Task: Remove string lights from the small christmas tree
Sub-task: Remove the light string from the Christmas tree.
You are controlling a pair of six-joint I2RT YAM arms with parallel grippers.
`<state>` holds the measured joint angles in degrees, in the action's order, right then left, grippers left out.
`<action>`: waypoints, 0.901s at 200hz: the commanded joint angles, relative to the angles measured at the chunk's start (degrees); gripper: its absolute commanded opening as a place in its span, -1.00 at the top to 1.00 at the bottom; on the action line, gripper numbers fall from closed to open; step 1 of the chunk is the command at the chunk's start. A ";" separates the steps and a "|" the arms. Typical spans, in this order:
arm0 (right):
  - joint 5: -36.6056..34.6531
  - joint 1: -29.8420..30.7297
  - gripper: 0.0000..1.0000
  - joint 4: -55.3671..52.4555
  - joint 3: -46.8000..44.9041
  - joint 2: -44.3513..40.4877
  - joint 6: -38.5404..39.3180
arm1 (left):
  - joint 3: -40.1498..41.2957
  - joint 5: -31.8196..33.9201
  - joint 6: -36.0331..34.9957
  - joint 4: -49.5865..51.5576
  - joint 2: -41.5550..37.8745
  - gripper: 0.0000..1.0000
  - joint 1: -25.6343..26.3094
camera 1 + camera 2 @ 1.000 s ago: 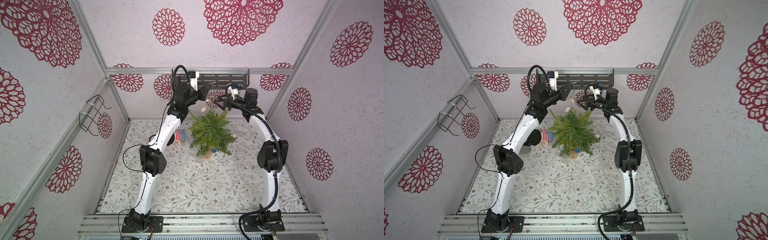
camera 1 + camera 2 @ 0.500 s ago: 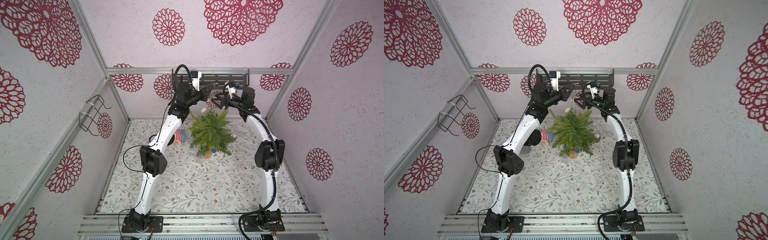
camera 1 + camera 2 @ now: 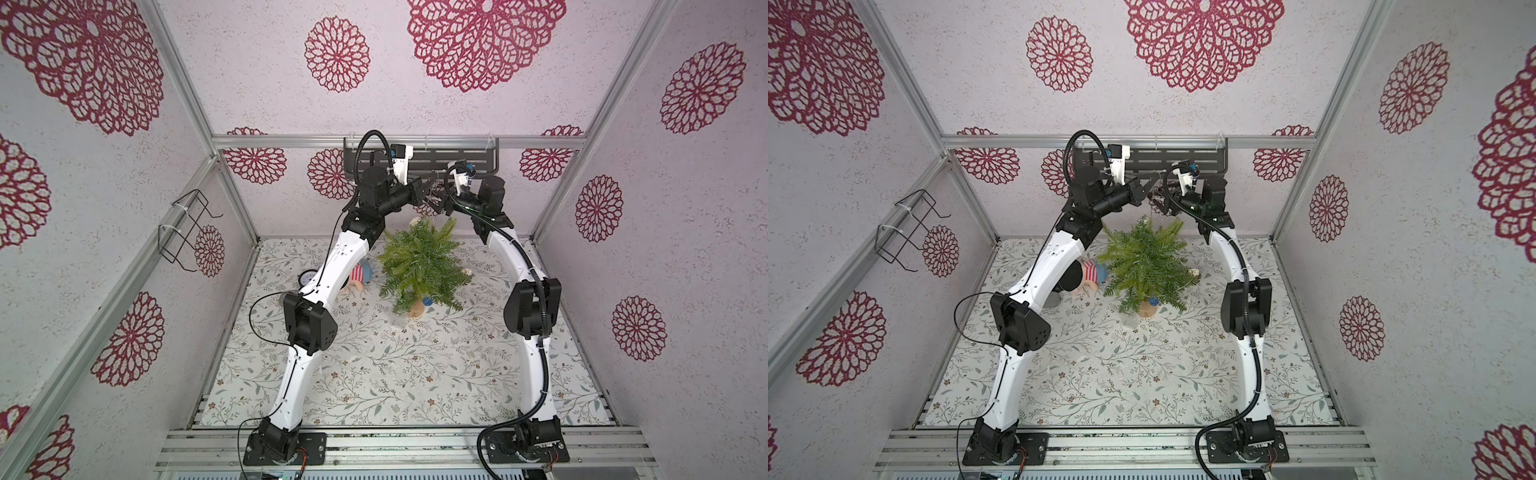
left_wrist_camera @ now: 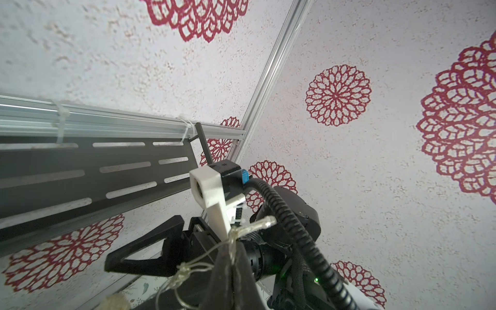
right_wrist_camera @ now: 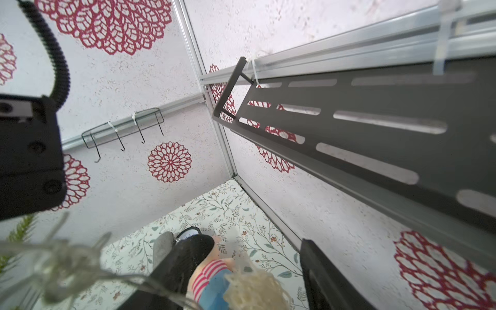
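Note:
The small christmas tree stands upright at the back middle of the mat. The string lights' thin wire rises from the tree to my left gripper, which is shut on it high above the treetop. A cream ball hangs from the wire there. My right gripper faces the left one, open, with that ball showing between its fingers; I cannot tell if it touches. A blue ball and the clear box lie by the tan base.
A doll in a striped shirt lies left of the tree, beside a small clock. A dark slotted shelf hangs on the back wall just behind both grippers. A wire rack is on the left wall.
My right arm has risen and moved in toward the left gripper, and its jaws have narrowed. The left gripper stays shut on the wire, and has moved a little to the right.

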<state>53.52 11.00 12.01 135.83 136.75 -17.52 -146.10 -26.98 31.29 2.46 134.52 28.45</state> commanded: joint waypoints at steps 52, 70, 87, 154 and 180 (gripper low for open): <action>-5.78 0.63 0.27 1.39 2.60 -0.59 1.59 | 0.03 -0.89 -3.03 0.66 -0.48 1.00 0.25; -6.15 0.54 0.44 -0.17 2.62 -1.24 2.94 | 0.66 1.25 -3.42 1.01 -1.01 1.00 0.14; -6.94 0.46 0.61 -2.65 2.38 -2.20 4.69 | 1.38 3.16 -3.78 0.97 -1.68 1.00 -0.09; -10.97 -0.06 0.99 -6.82 -3.02 -8.64 7.90 | 3.08 7.28 -4.04 -1.77 -2.43 0.99 -0.98; -14.04 -0.35 1.00 -9.44 -3.77 -10.72 8.99 | 3.01 8.73 -3.25 -2.10 -2.27 0.88 -1.67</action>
<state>43.13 11.42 3.66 131.55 132.94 -11.05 -143.39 -20.21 28.64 2.35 134.50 27.77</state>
